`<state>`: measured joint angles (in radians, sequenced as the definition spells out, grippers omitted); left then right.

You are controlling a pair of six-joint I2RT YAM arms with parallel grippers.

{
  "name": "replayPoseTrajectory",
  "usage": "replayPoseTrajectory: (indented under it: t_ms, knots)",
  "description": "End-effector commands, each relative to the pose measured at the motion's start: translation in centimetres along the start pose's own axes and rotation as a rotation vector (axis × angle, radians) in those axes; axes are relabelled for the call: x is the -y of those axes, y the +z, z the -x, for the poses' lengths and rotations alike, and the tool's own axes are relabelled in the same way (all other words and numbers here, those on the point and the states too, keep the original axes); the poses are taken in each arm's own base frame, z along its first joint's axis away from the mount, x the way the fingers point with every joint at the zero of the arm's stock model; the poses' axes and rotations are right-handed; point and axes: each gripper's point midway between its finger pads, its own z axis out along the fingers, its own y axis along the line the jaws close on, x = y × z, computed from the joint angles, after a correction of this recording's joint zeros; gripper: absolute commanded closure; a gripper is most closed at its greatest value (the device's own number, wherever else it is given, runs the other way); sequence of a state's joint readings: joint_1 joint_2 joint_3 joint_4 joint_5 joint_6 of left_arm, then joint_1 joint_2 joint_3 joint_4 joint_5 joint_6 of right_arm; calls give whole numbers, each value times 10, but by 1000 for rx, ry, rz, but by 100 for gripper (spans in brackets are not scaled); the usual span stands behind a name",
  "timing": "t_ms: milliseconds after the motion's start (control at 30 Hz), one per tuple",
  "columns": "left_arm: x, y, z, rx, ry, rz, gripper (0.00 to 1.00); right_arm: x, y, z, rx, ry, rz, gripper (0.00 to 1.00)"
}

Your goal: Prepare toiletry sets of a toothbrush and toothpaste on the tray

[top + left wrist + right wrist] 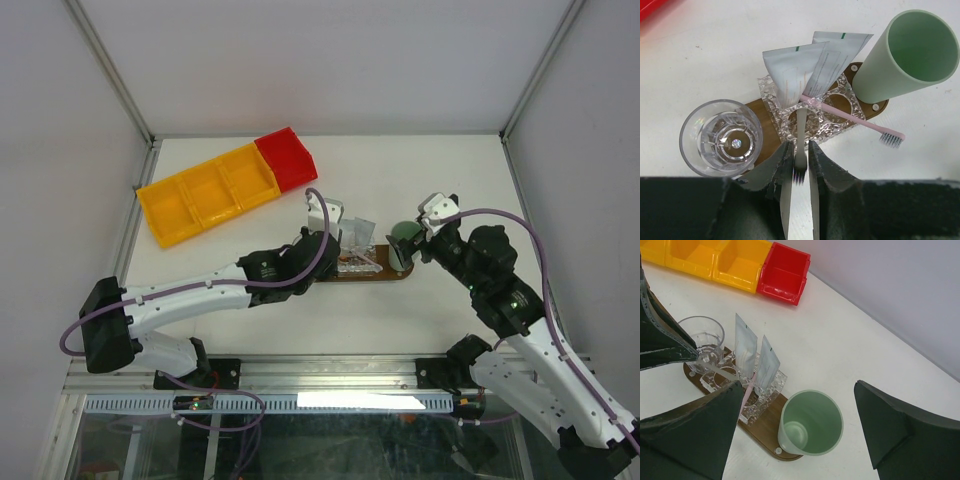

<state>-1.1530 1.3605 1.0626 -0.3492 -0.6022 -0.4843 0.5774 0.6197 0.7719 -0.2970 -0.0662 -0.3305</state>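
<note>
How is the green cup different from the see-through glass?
The mint-green cup is a solid colour, while the clear glass lets you see right through it. The cup looks taller than the glass. The cup stands at one end of the wooden tray and the glass at the other. Both are upright and empty.

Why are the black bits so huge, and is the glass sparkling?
Left wrist view: the left gripper is right by the lens, so it looms dark; the glass glints. Right wrist view: the right gripper looms too. Top view: soft, even light, faint shadows.
</note>
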Motion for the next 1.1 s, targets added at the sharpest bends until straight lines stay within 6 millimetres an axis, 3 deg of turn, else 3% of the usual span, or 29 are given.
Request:
replayPoseTrajectory:
  t_ms: [0, 300, 467, 600, 733, 800, 867, 933, 967, 1067]
  knots:
    - [4, 0, 4, 31, -36, -7, 80, 4, -2, 13, 54, -1, -14, 3]
    - [4, -6, 1, 30, -52, -22, 71, 1, 0, 12, 54, 4, -2, 3]
    - [9, -14, 16, 55, -68, -53, 60, 0, 0, 15, 60, 28, 5, 2]
    - [9, -32, 43, 119, -97, -80, 37, 3, -2, 22, 84, 74, -19, 0]
    - [2, -57, 86, 214, -111, -111, 12, 18, -11, 36, 105, 187, -110, 0]
    - [-8, -67, 109, 257, -122, -127, 3, 28, -18, 42, 111, 267, -170, 0]
    - [-26, -73, 133, 296, -139, -143, 1, 39, -30, 50, 120, 361, -244, 0]
    - [-54, -79, 157, 344, -147, -127, 1, 45, -44, 58, 124, 404, -276, 0]
    - [-77, -85, 171, 388, -151, -83, 1, 47, -51, 62, 126, 415, -287, 0]
    - [-120, -113, 202, 505, -144, 23, 1, 54, -77, 72, 154, 430, -323, 0]
